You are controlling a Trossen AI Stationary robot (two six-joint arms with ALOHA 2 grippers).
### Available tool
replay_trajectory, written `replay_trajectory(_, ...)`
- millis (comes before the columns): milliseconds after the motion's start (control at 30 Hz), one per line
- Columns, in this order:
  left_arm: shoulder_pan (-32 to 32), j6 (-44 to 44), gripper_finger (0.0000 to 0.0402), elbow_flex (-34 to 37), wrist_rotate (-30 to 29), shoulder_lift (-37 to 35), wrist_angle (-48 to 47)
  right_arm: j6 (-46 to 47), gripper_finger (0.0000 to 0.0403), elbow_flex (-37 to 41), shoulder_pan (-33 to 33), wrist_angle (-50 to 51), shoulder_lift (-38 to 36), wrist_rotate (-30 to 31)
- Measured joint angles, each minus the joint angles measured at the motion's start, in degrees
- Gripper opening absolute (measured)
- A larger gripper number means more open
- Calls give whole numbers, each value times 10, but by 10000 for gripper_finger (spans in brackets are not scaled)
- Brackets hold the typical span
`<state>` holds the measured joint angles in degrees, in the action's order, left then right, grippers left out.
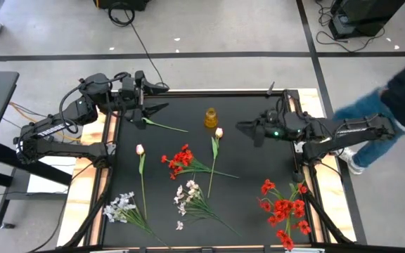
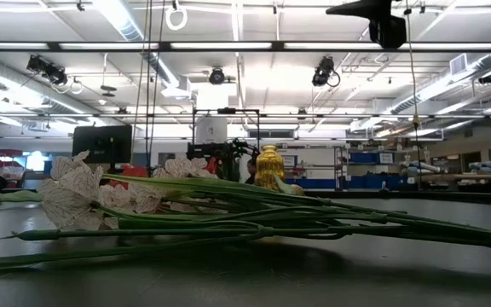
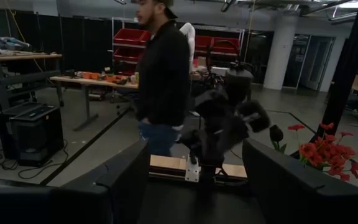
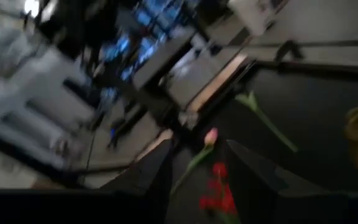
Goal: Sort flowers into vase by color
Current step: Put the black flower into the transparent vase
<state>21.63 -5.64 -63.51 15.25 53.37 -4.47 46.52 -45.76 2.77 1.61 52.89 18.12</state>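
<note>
high view shows the flowers on the black table (image 1: 252,176): red bunches (image 1: 181,161) mid-table and at the right front (image 1: 284,207), pink tulips (image 1: 140,150), white sprays (image 1: 190,196) in front. the amber vase (image 1: 210,117) stands empty between the grippers. left gripper (image 1: 155,107) and right gripper (image 1: 247,127) both hang released, holding nothing. a person (image 1: 389,102) passes at right.

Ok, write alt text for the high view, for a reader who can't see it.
Overhead view of a black table strewn with artificial flowers: two pink tulips, two red bunches and two white sprays, with a small yellow vase near the far edge. The left gripper and right gripper hover open either side of the vase, holding nothing. A person passes at right.
</note>
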Motion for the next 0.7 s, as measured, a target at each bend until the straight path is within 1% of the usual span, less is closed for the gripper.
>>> replay_trajectory(133,0,0,260,0,0,0,0,32,154,0,-18,3,0,31)
replay_trajectory(333,0,-2,260,0,0,0,0,90,154,0,-23,27,5,32)
replay_trajectory(533,0,-3,260,0,0,0,0,132,154,0,-21,24,8,32)
replay_trajectory(700,0,-2,260,0,0,0,0,130,154,0,-25,21,7,32)
